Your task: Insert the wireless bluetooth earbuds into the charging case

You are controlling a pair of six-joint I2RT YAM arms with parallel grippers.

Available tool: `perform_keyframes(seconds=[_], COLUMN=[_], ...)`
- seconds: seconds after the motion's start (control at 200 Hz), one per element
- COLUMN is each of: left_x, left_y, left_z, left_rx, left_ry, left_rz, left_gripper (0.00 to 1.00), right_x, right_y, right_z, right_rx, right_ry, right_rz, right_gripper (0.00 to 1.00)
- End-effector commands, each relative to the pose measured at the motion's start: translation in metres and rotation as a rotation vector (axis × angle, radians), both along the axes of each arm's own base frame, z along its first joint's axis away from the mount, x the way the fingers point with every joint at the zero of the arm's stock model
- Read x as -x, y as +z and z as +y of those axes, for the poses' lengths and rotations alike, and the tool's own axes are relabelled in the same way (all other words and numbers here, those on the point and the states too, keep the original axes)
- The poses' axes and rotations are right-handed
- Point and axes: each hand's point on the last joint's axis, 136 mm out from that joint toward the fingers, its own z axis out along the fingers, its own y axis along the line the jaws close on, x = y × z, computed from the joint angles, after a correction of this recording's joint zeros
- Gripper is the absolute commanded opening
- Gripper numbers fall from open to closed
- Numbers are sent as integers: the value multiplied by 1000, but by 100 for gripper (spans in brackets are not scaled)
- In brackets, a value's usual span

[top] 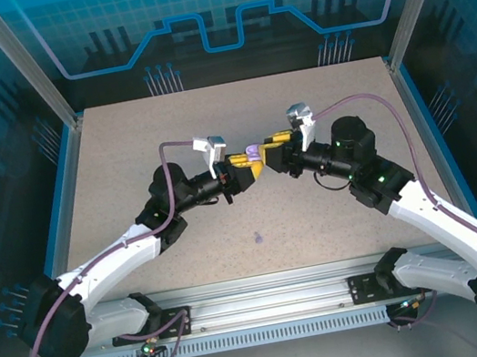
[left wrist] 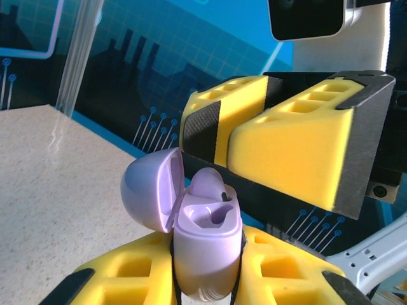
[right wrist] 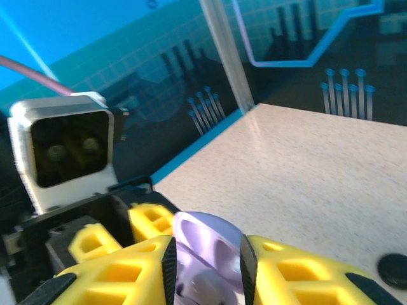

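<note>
Looking from above, I see the counter (top: 128, 179) with both arms meeting at frame centre. My left gripper (top: 245, 172) is closed around the open lavender charging case (left wrist: 206, 248). The right gripper (top: 275, 145) stands just above it, fingers narrow; whether it grips anything I cannot tell. One lavender earbud (left wrist: 208, 183) sits inside the case.

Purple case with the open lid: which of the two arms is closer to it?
Left. The left tool grips the lavender case between its fingers, lid open. The right tool hovers just beyond the lid, facing it; whether it touches is unclear.
</note>
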Motion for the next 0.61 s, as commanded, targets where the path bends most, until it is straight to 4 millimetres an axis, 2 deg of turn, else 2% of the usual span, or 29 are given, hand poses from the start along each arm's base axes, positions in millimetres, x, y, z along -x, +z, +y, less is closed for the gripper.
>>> perform_keyframes(seconds=[0.0,0.19,0.32,0.465,0.6], left_x=[-8,-23,-29,-28,-24], left_y=[6,-7,-9,-6,0], left_z=[2,15,32,50,67], left_rx=[-17,-79,-85,-102,-105], left_ry=[55,131,168,217,255], left_rz=[-17,42,80,72,62], left_gripper=[0,0,0,0,0], right_x=[-15,-29,-25,-13,6], right_y=[-7,-50,-86,-125,-164], right_z=[-22,-63,-74,-65,-37], right_rx=[76,233,338,392,414], right_ry=[-158,-353,-357,-268,-106], right_rz=[32,171,271,376,477], right_gripper=[37,38,40,40,41])
